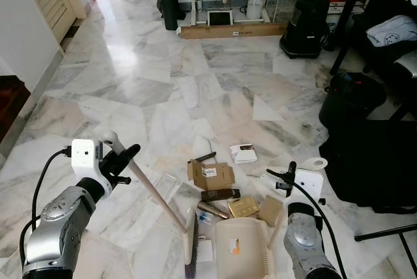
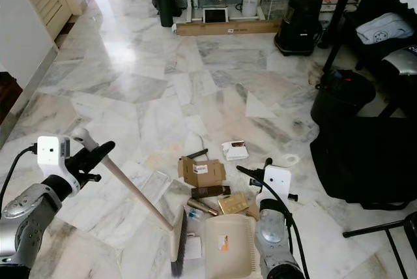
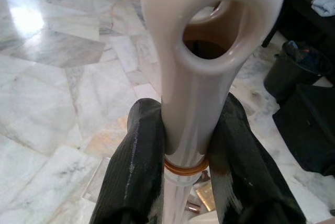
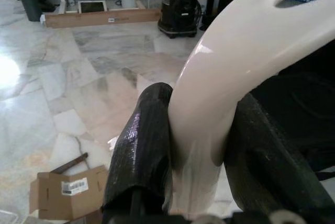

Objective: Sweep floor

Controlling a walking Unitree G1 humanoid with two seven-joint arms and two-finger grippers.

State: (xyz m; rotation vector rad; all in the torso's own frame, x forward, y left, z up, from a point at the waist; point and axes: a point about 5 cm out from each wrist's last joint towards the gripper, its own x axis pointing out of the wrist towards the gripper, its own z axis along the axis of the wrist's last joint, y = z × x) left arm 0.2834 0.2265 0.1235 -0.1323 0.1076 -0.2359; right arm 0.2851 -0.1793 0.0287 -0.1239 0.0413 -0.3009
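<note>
Left claw (image 1: 124,159) clamped on broom (image 1: 156,195) handle end for reach; right claw (image 1: 281,178) clamped on dustpan (image 1: 241,248) handle, pan flat beside the bristles to catch the cardboard scraps (image 1: 210,175) on the floor (image 1: 163,83).

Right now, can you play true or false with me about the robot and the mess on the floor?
1. The left gripper is shut on the broom handle. True.
2. The right gripper holds a mop. False: it is shut on the cream dustpan handle.
3. The dustpan sits on the floor beside the broom head. True.
4. The flat cardboard box is already in the dustpan. False: it lies on the floor beyond the dustpan.
5. The floor is dark wood. False: it is pale marble tile.
</note>
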